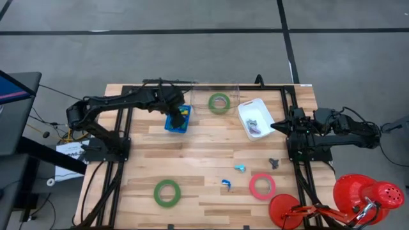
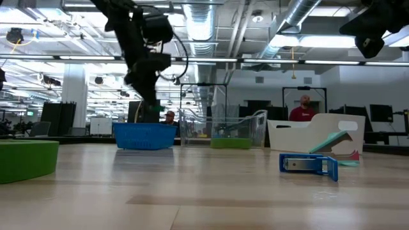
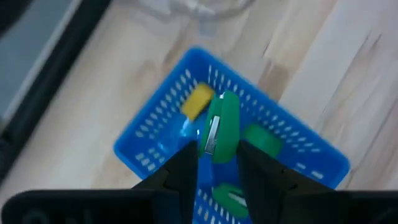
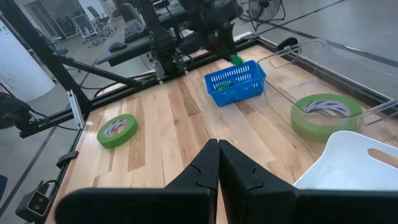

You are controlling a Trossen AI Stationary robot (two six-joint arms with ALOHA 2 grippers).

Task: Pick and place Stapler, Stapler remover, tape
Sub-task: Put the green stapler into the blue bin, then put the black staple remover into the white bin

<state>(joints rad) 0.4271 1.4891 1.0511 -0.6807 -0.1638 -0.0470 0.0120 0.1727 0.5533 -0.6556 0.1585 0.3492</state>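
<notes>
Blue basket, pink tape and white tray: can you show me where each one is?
Blue basket (image 1: pixel 177 126): view from above, on its near rim.
Pink tape (image 1: pixel 262 186): view from above, on the ring's band, left side.
White tray (image 1: pixel 245 105): view from above, on a bare patch of its floor.

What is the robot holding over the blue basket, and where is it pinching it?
The left gripper pinches a small green stapler by its lower end, above the blue basket. The right gripper holds nothing.

Small items in the white bin (image 1: pixel 245 107) and blue basket (image 1: pixel 169 125) — too tiny to identify
</notes>
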